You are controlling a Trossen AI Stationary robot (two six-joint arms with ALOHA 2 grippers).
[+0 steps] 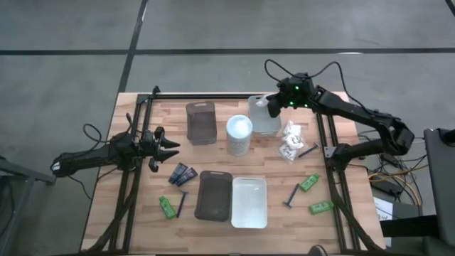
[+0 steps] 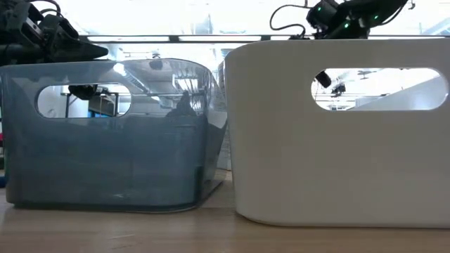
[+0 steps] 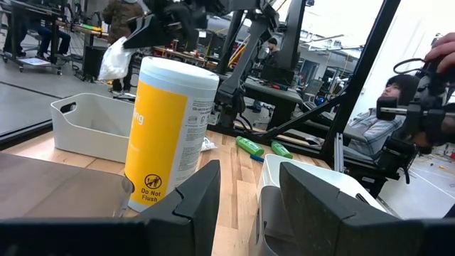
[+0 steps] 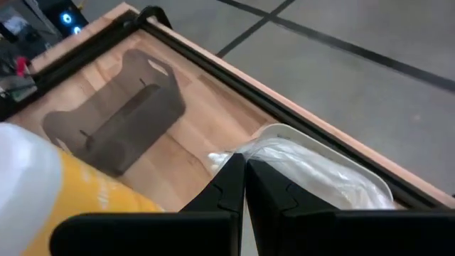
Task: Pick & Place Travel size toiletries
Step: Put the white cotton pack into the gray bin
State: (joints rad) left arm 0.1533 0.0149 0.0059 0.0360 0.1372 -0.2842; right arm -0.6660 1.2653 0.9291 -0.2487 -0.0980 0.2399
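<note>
My right gripper (image 1: pixel 272 107) hovers over the off-white tray (image 1: pixel 264 126) at the table's far side, shut on a white clear-wrapped packet (image 3: pixel 114 60). More packets (image 1: pixel 290 141) lie in a pile right of the white cylinder (image 1: pixel 239 135). Two navy tubes (image 1: pixel 183 174) lie near my left gripper (image 1: pixel 167 148), which is open and level above the table's left part. Green bottles rest at the near left (image 1: pixel 167 207) and near right (image 1: pixel 309 183), (image 1: pixel 321 207). Dark razors (image 1: pixel 181 203), (image 1: pixel 293 195), (image 1: pixel 307 151) lie flat on the wood. My right gripper pinches the packet by its upper end (image 4: pixel 222 158) between the two shut fingers, coming from above and slanting down. The packet is lifted clear and hangs below the fingers (image 3: pixel 146 32), over the off-white tray's rim (image 4: pixel 341 153).
A grey tray (image 1: pixel 201 122) stands left of the cylinder. A dark grey tray (image 1: pixel 214 194) and a white tray (image 1: pixel 249 202) sit side by side at the near edge and fill the low view. Black frame rails (image 1: pixel 135 178), (image 1: pixel 334 178) run along both sides. A person (image 3: pixel 387 107) sits beyond the table.
</note>
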